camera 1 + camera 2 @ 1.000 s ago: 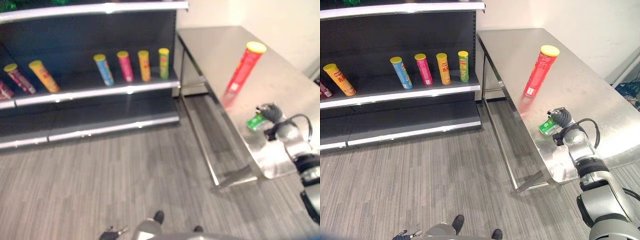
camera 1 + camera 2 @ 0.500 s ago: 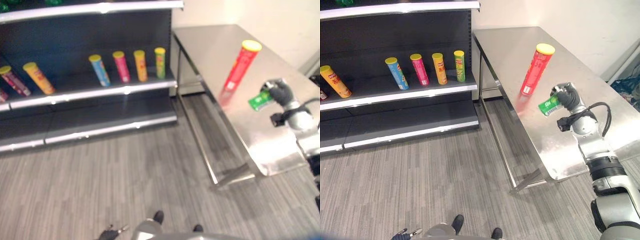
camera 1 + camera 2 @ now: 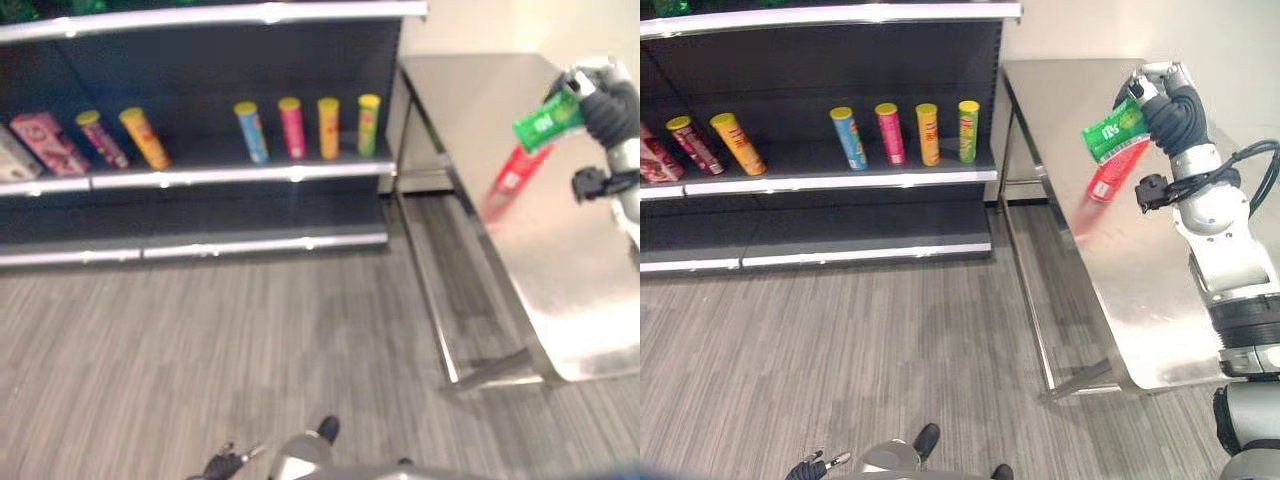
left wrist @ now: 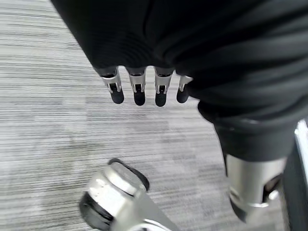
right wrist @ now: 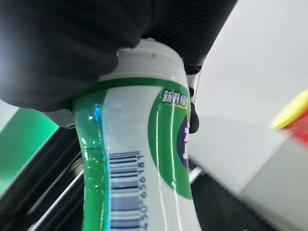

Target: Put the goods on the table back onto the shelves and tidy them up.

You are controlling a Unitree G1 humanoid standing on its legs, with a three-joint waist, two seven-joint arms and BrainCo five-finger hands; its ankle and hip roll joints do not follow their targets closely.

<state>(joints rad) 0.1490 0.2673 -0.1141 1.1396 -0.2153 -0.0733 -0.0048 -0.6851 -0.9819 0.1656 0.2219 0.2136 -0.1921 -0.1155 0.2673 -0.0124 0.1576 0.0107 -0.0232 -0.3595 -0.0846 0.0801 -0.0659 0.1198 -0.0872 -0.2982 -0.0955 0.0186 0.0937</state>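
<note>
A green bottle [image 3: 1116, 129] with a white cap is held lifted clear of the steel table [image 3: 1140, 290], gripped at its cap end by the curled fingers of the right hand [image 3: 1172, 108] and tilted, base pointing toward the shelves [image 3: 840, 180]. A red tube [image 3: 1113, 172] with a yellow lid is seen just behind the bottle, standing on the table. The table is set just beside the end of the shelves. On the middle shelf board, four tubes are lined up upright near the table end: blue [image 3: 848, 137], pink [image 3: 888, 133], orange [image 3: 928, 134] and green [image 3: 968, 130]. Farther from the table along that board, an upright yellow tube [image 3: 738, 144], a dark red tube [image 3: 695, 144] and a pink box [image 3: 652, 160] are noted. The left hand [image 4: 144, 89] is seen above grey striped floor [image 3: 200, 340], fingers straight and relaxed, nothing held.
</note>
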